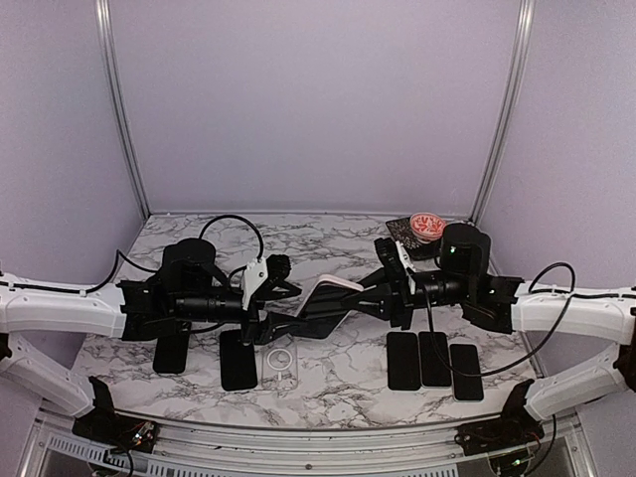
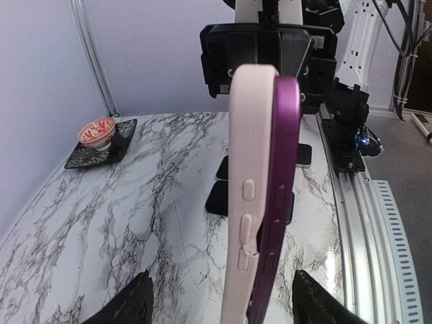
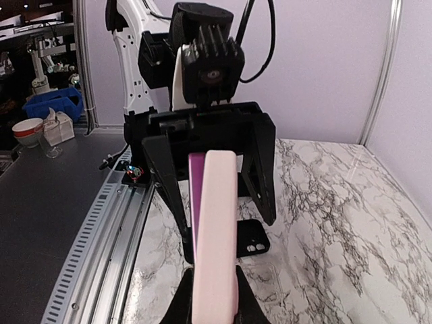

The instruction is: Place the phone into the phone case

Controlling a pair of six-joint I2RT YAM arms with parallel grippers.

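Note:
A pale pink phone case (image 2: 248,202) and a purple phone (image 2: 282,175) lie pressed side by side, edge-on, in the air above the table. My left gripper (image 2: 226,305) is open, its fingers (image 2: 128,304) standing well apart on either side without touching them. My right gripper (image 3: 214,304) is shut on the far end of the case (image 3: 217,223) and phone (image 3: 196,189). In the top view the pair (image 1: 333,290) hangs between the left gripper (image 1: 283,293) and the right gripper (image 1: 383,288). The phone is not in the case.
Dark phones or cases lie flat on the marble: two at the left (image 1: 171,353) (image 1: 238,360), a clear case (image 1: 280,364), and three at the right (image 1: 434,358). A red-and-white bowl (image 1: 427,227) on a black mat stands at the back right. Metal rails line the near edge.

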